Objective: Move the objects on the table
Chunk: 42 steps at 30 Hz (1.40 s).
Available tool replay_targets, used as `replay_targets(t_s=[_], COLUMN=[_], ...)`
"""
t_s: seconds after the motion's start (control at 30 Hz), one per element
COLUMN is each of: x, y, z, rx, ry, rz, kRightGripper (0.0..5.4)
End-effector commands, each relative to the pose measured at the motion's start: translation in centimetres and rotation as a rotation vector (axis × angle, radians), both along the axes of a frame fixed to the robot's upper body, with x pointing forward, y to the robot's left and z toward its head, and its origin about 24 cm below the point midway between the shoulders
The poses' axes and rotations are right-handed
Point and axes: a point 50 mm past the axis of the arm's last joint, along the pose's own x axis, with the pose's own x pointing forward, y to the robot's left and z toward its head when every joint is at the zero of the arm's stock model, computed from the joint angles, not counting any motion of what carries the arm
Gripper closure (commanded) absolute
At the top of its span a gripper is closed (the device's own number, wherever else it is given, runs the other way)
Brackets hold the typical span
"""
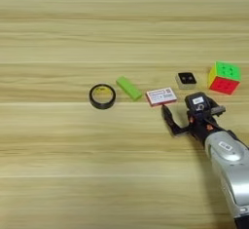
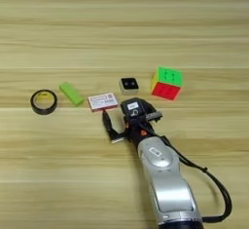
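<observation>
**Five small objects in a row, gripper just below the card box**

Five things lie in a loose line across the middle of the table [image 1: 58, 174], running from the left side towards the right edge: a black tape ring [image 1: 102, 96], a lime green bar [image 1: 129, 87], a red-and-white card box [image 1: 161, 96], a tiny black-topped block [image 1: 186, 80] and a puzzle cube [image 1: 224, 77]. None of them touches another; the bar and the card box sit near each other, the ring a little apart to their left.

The right gripper [image 2: 109, 127] comes up from the near right corner on its silver forearm [image 2: 165, 179]. Its two black fingers [image 2: 105, 119] look spread, with wood showing between them, and they pinch nothing. One fingertip reaches up to just short of the card box's near edge; I cannot tell whether it touches.

The relation that matters: the card box lies directly beyond the fingers, towards the far edge and a shade to the left. Its long axis runs nearly along the row, left to right, tilted slightly up on its right end, so the fingers face its long side rather than an end. The block sits further off, up and to the right, behind the gripper's body. My guess is that the card box is next, and being flat, it may slide rather than lift.
</observation>
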Motion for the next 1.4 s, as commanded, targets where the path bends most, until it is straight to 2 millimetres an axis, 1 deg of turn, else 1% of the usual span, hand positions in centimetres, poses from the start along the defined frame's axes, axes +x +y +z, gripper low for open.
replay_targets(t_s=[0.03,0.17,0.37,0.7,0.87,1.13,1.27,1.4], x=[0.3,0.7,1.8,2.9,2.4,1.2,0.8,0.7], y=[0.6,0.7,0.3,-0.5,-0.4,-1.1,-1.2,-0.7], z=[0.4,0.2,-0.2,-0.7,-0.6,-0.1,0.6,2.0], rx=[-0.005,-0.006,-0.003,0.001,0.001,-0.03,-0.032,-0.011], ry=[-0.02,-0.015,-0.011,-0.017,-0.021,-0.02,-0.037,-0.113], rz=[0.032,0.037,0.012,-0.018,-0.01,-0.034,-0.04,-0.038], kRightGripper=[0.04,0.04,0.04,0.04,0.04,0.04,0.04,0.04])
